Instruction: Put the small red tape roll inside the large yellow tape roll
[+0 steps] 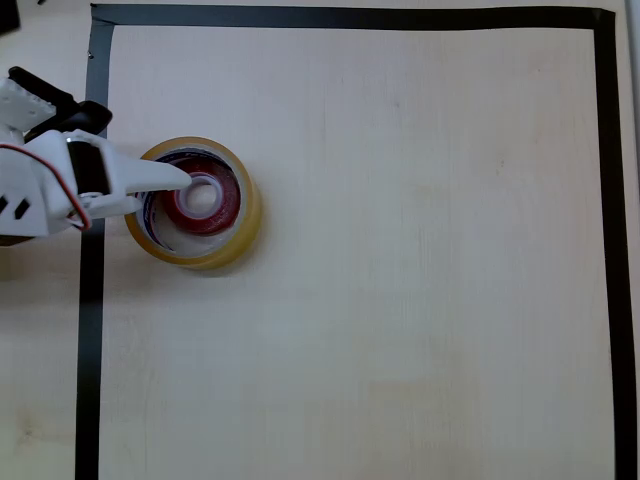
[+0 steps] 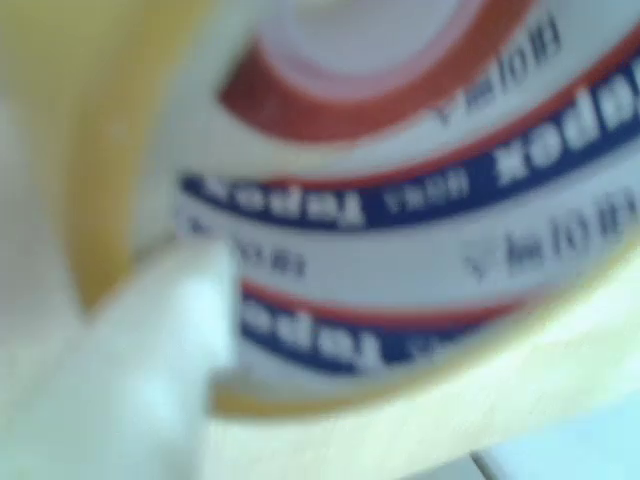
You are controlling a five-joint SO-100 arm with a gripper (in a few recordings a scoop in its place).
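In the overhead view the large yellow tape roll (image 1: 215,250) lies flat near the table's left side. The small red tape roll (image 1: 225,210) lies flat inside its hollow centre. My white gripper (image 1: 180,190) reaches in from the left, and one finger tip rests over the red roll's white core. The second finger is visible beside the first. The wrist view is blurred and very close. It has the yellow roll's rim (image 2: 100,150), its printed blue and red core (image 2: 420,210), the red roll (image 2: 370,100) at the top and one white finger (image 2: 170,330) at lower left.
A black tape line (image 1: 90,330) frames the pale wooden work area, running down the left edge just under my arm, along the top and down the right. The wooden surface stretches open to the right of the rolls.
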